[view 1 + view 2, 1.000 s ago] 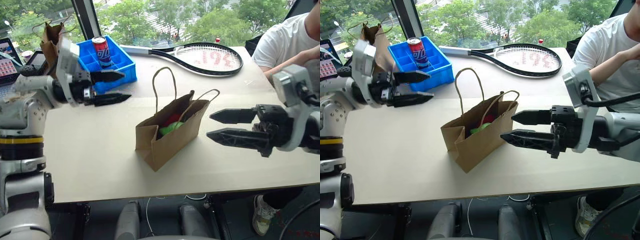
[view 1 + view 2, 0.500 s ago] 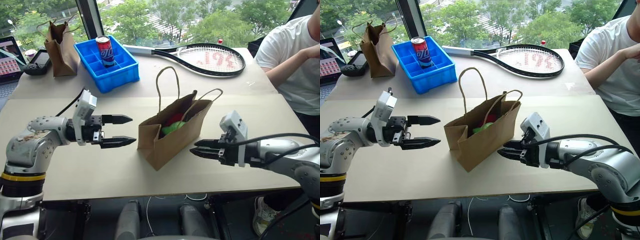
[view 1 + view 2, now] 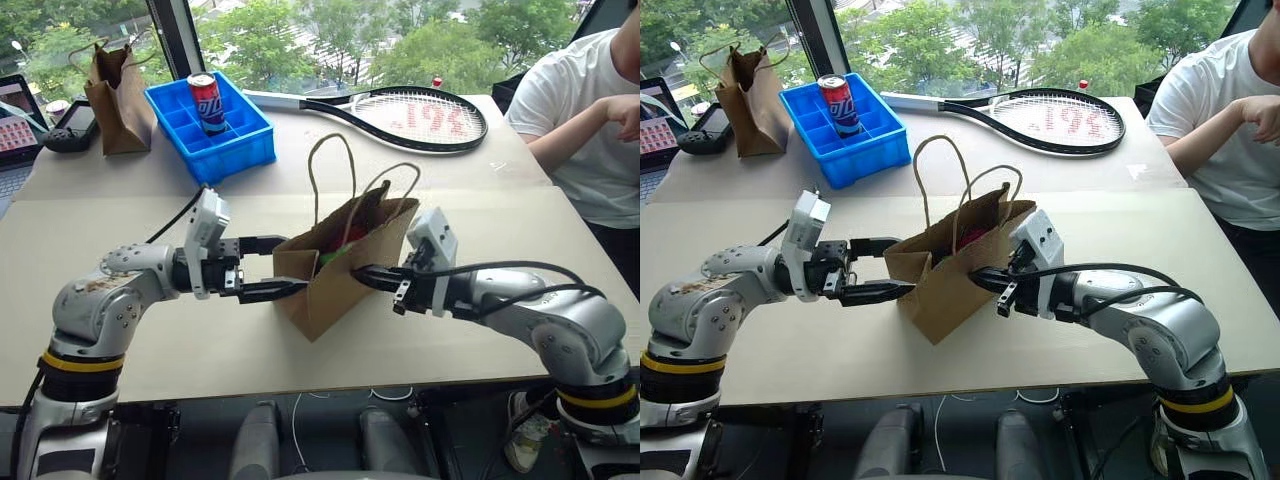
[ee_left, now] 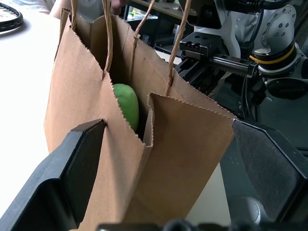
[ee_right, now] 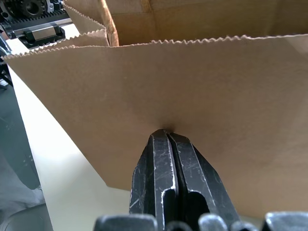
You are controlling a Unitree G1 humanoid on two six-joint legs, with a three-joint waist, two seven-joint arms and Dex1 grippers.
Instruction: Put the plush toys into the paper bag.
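Both head eyes look forward and down across the worktop (image 3: 150,330), sharing the paper bag (image 3: 335,280) at mid-frame from slightly offset angles. The left wrist camera sits very near the bag's narrow end, facing its open mouth. The right wrist camera presses close against the bag's broad side.

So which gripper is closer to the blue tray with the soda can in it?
Left. The left gripper is at the paper bag's end on the blue tray's side; the right gripper presses the bag's opposite wall, farther from the tray.
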